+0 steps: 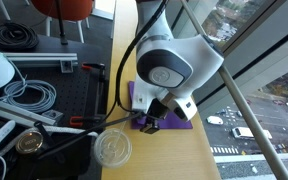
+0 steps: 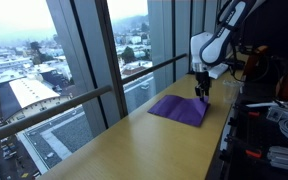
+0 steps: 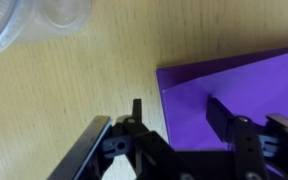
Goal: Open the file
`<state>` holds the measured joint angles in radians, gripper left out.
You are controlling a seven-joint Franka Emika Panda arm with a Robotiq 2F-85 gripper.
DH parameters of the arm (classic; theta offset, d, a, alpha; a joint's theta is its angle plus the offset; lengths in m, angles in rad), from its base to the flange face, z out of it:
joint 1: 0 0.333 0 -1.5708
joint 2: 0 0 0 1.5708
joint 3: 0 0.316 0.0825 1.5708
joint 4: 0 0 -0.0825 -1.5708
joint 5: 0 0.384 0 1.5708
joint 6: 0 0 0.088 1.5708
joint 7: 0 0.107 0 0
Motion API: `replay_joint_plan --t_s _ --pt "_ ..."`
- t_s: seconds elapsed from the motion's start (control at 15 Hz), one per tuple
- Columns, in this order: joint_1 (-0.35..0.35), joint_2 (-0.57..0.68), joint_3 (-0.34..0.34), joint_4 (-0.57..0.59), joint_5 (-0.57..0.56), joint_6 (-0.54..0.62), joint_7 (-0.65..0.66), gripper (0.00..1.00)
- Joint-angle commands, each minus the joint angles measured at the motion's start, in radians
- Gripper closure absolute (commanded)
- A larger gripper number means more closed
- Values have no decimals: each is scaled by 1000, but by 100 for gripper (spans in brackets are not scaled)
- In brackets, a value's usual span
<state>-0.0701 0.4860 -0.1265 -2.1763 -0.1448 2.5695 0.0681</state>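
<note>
The file is a thin purple folder (image 3: 246, 82) lying flat and closed on the wooden table; it shows in both exterior views (image 1: 136, 96) (image 2: 179, 108). My gripper (image 3: 176, 105) is open and low over the folder's edge. One finger stands over the bare wood and the other over the purple cover, so the jaws straddle that edge. The gripper also shows in both exterior views (image 1: 152, 122) (image 2: 201, 90), with the arm hiding much of the folder. Nothing is held.
A clear plastic cup (image 1: 113, 148) (image 3: 34, 20) stands on the table close to the folder. A black board with cables and tools (image 1: 29, 90) lies beside the table. A glass window wall (image 2: 94, 50) runs along the table's far side.
</note>
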Motion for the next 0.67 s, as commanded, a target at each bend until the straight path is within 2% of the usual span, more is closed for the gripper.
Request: replay_joint_plan --t_s 0.0,0.2,0.27,0.6 --pt "-14 14 13 29 33 -30 -26 62" --pt "-10 12 14 34 31 -31 -23 86" --pt "-9 7 14 36 31 -31 -22 91" --pt "-14 -27 34 73 56 -62 -37 100"
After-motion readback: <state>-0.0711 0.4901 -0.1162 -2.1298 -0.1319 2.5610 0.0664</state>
